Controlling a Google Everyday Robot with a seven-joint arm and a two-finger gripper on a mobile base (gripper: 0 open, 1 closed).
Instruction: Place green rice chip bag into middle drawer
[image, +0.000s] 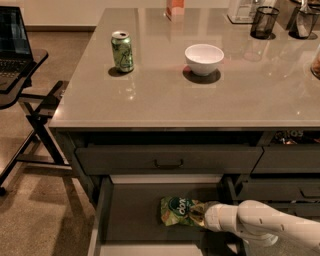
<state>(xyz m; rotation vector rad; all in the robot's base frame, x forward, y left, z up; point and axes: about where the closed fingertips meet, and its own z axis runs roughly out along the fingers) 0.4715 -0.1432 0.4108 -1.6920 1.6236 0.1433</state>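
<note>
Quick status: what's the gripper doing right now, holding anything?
Gripper: down in the open middle drawer, at the right end of the green rice chip bag; open or closed cannot be told.

The bench (160, 95) shone glossy (lights mirrored), the green rice chip bag (176, 210) crinkly at the gripper (201, 216) in the matt middle drawer (134, 216).

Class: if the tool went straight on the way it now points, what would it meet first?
The green rice chip bag, lying just ahead of the tool in the middle drawer; contact unclear.
</note>
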